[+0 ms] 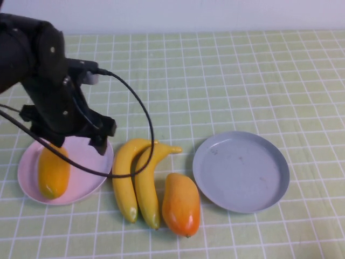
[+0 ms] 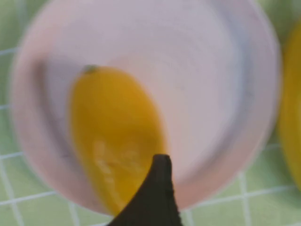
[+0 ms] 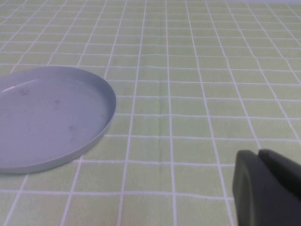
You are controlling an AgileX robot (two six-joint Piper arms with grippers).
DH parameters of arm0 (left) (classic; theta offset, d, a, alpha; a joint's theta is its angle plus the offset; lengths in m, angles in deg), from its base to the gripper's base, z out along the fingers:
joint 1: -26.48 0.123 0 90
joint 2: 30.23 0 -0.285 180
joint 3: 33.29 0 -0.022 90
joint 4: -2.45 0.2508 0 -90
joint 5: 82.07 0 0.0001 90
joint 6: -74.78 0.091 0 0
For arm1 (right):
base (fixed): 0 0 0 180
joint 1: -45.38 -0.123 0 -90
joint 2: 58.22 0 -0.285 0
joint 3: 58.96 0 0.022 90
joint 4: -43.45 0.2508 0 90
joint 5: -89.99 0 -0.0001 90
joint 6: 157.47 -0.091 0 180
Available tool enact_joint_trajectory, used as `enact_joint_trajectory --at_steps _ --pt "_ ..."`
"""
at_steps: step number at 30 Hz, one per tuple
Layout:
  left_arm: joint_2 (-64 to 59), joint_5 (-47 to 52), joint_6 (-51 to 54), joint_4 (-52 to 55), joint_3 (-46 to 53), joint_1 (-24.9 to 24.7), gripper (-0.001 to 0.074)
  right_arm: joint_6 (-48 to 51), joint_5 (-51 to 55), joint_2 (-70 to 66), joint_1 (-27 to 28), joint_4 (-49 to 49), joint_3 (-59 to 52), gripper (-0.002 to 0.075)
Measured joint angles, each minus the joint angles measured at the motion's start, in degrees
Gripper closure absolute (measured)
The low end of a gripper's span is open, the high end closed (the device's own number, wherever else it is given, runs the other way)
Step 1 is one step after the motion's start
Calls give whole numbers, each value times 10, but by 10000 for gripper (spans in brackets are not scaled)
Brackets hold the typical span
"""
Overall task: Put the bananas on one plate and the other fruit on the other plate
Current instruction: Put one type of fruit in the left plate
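Note:
A yellow-orange mango-like fruit [image 1: 53, 171] lies on the pale pink plate [image 1: 89, 172] at the front left. It also shows in the left wrist view [image 2: 113, 132] on that plate [image 2: 207, 70]. My left gripper [image 1: 77, 144] hovers just above the pink plate, open and empty; one finger [image 2: 157, 188] shows in its wrist view. Two yellow bananas [image 1: 135, 178] lie side by side on the cloth between the plates. A redder orange fruit [image 1: 181, 204] lies right of them. The grey-blue plate [image 1: 241, 171] is empty. My right gripper [image 3: 260, 188] is shut, right of the grey plate [image 3: 47, 113].
A green checked cloth [image 1: 226, 81] covers the table. The left arm's black cable [image 1: 141, 116] loops down past the bananas' tops to the pink plate's rim. The right arm is out of the high view.

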Motion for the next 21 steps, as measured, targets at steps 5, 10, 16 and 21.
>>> enact_joint_trajectory --at_steps 5,10,16,21 --pt "0 8 -19 -15 -1 -110 122 0 0 0 0 0 0 743" --pt "0 -26 -48 -31 -1 -207 125 0 0 0 0 0 0 743" --pt "-17 -93 -84 -36 -2 -275 126 0 0 0 0 0 0 743" --pt "-48 -97 -101 -47 -2 -289 126 0 0 0 0 0 0 743"
